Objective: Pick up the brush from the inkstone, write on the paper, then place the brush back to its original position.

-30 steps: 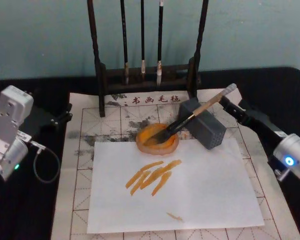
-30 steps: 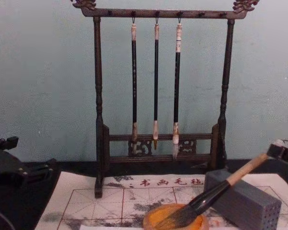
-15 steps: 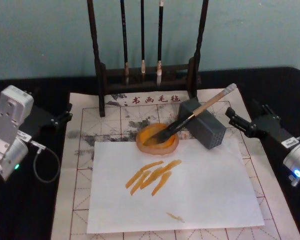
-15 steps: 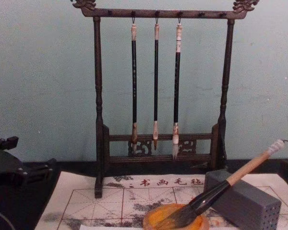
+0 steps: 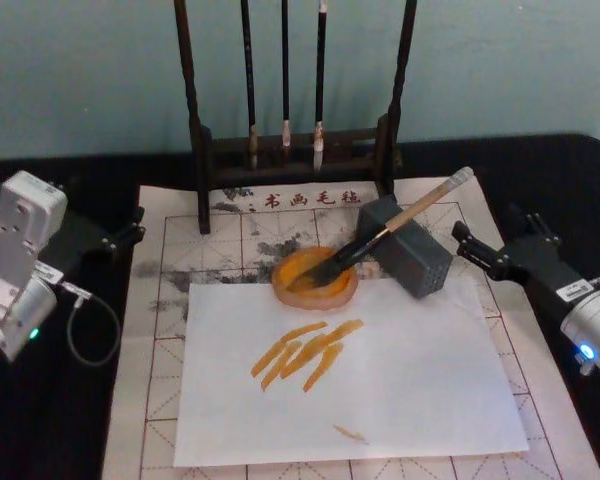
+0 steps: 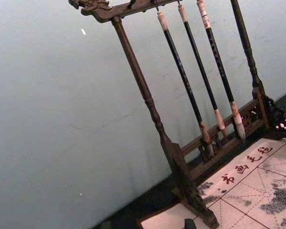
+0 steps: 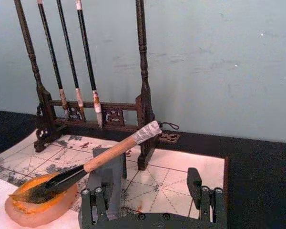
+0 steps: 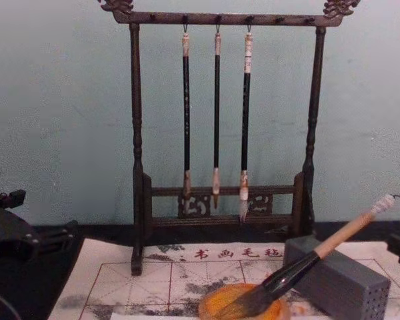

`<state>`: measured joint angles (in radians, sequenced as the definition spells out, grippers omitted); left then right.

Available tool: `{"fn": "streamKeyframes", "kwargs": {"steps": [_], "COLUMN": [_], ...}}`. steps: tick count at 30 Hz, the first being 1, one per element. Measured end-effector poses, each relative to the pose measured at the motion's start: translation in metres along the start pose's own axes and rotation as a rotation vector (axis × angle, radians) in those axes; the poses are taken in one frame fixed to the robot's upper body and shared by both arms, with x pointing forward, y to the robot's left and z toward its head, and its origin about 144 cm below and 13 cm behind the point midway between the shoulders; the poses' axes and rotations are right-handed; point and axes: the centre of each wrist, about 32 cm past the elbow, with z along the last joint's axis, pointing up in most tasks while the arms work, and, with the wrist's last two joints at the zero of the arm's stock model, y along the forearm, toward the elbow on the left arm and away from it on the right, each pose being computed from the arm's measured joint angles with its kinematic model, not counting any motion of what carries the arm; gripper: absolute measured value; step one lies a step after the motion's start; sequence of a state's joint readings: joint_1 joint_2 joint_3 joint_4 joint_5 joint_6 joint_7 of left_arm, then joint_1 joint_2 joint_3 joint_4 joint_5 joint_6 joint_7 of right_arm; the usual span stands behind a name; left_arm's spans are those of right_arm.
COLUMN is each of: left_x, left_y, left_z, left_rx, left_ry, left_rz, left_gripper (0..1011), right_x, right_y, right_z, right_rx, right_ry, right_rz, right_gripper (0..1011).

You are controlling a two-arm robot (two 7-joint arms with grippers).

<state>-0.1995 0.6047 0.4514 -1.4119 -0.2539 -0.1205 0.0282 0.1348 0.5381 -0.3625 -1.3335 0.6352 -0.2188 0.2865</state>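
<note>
Setting: black tabletop [image 5: 580, 190] before a pale teal wall; dark wooden brush rack [image 5: 295, 150] stands at the far edge with three thin dark-handled brushes [image 8: 216, 113] hanging from it.
Brush location: large tan-handled calligraphy brush with black ferrule [image 5: 385, 233] rests with its bristles in the round shallow orange-yellow inkstone dish [image 5: 315, 280] and its handle propped on the grey rectangular perforated block [image 5: 408, 247].
Brush axis: long axis rises from the dish toward the robot's right and away from it, whitish end cap uppermost.
Paper: red-gridded practice sheet [image 5: 230, 240] lies under the dish; a plain white sheet carrying orange strokes [image 5: 420, 390] lies on top, on the robot's side of the dish.
Right gripper: black two-finger right gripper [image 5: 485, 250] sits just right of the block, fingers spread and holding nothing, aimed toward the handle's upper end but apart from it.
Left gripper: black left gripper [image 5: 128, 230] is parked at the sheet's left edge, well apart from the brush; its fingers are spread.
Nearer arm: right, by a clear margin.
Task state: strokes and seated brush suggest the writing is probably finished.
</note>
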Motion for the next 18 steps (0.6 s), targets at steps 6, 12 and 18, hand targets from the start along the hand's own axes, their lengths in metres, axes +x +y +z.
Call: {"fn": "streamKeyframes", "kwargs": {"steps": [6, 12, 18], "left_x": [0.0000, 0.0000, 0.0000], "left_y": [0.0000, 0.0000, 0.0000], "left_z": [0.0000, 0.0000, 0.0000], "left_rx": [0.000, 0.000, 0.000], "left_ry": [0.000, 0.000, 0.000], "left_rz": [0.000, 0.000, 0.000], "left_gripper": [1001, 1001, 1001], "right_x": [-0.0008, -0.0007, -0.0005], "right_y": [0.0013, 0.0011, 0.0009], "right_z": [-0.0003, -0.0004, -0.0003], "right_rx": [0.001, 0.000, -0.001], "right_ry": [0.006, 0.004, 0.003], "right_rz": [-0.009, -0.008, -0.007], "right_gripper": [1003, 1002, 1002]}}
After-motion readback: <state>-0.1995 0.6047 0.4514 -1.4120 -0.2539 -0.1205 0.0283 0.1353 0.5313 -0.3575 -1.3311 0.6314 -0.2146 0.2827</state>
